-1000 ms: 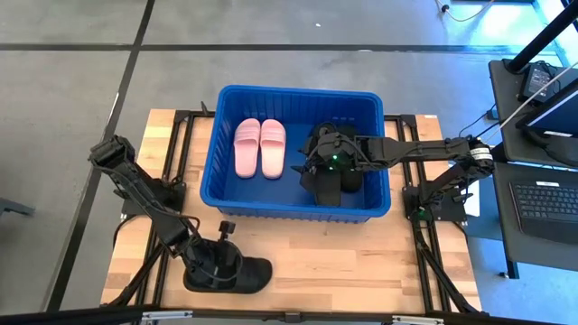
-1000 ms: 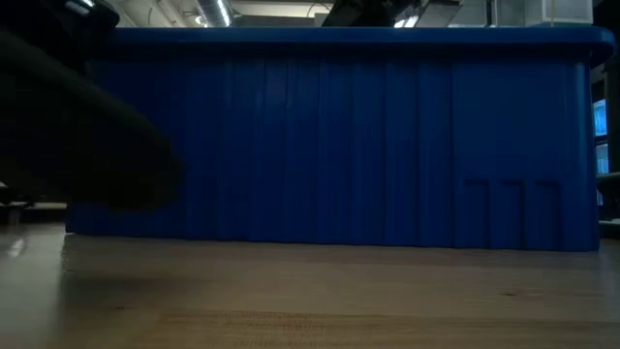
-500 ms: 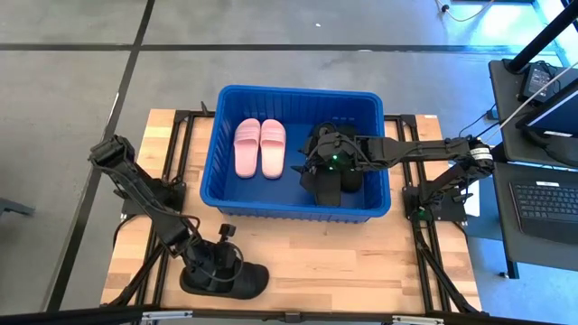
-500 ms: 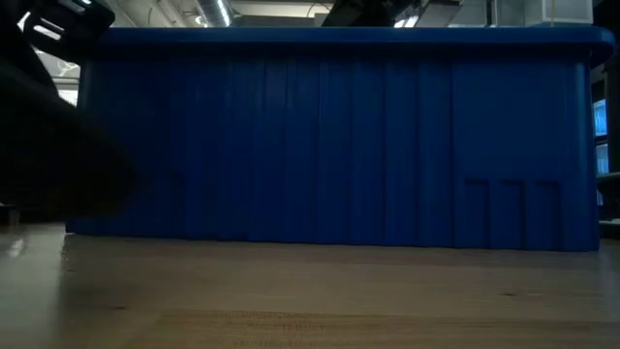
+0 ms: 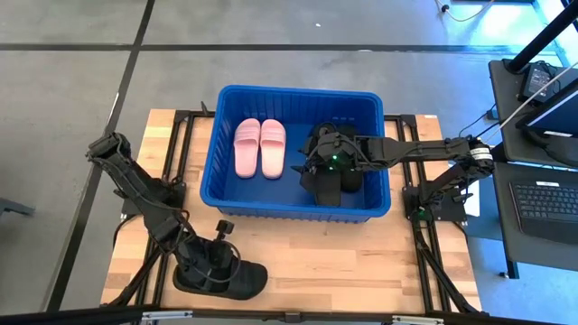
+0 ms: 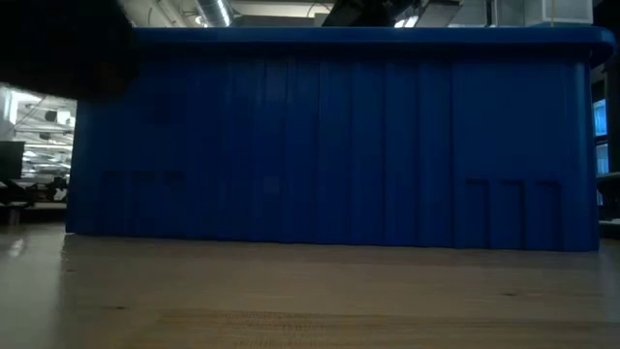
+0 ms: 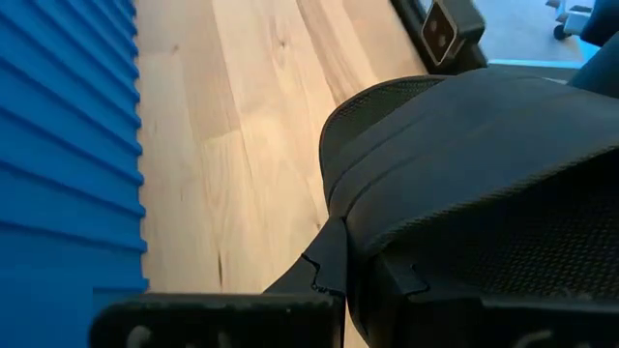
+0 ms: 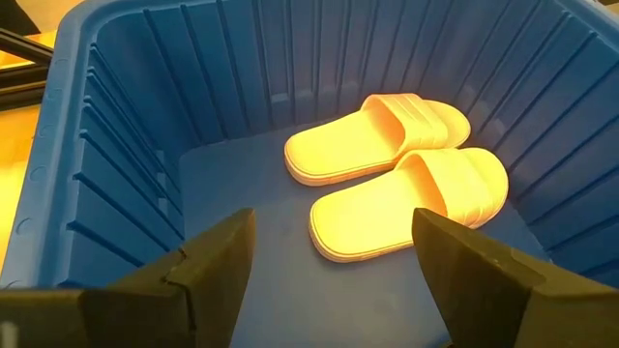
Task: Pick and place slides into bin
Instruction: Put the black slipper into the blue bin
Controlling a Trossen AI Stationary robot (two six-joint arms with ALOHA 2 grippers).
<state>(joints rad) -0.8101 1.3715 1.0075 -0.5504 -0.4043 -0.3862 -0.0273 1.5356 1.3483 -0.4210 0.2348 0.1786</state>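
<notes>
Since a second earlier, our left gripper (image 5: 215, 271) had carried the black slide (image 5: 242, 281) a little toward the near left corner of the surface (image 5: 343, 262), and the dark mass that had filled the left of the low view had risen almost out of it. Our fingers were closed on that slide, its wide strap (image 7: 455, 145) arching just beyond them; we judged the grip sat there because the strap gives two flat faces to pinch. The strap looked like moulded rubber with a fine woven-looking grain and a rounded edge.

Our right gripper (image 8: 334, 261) hung inside the blue bin (image 5: 226, 117), its fingers spread apart and holding nothing, with black slides (image 5: 330, 185) under that arm. Ahead of those fingers the pink pair (image 8: 397, 179) lay side by side on the bin floor, smooth and matte. The bin's walls (image 8: 145, 126) were ribbed plastic.
</notes>
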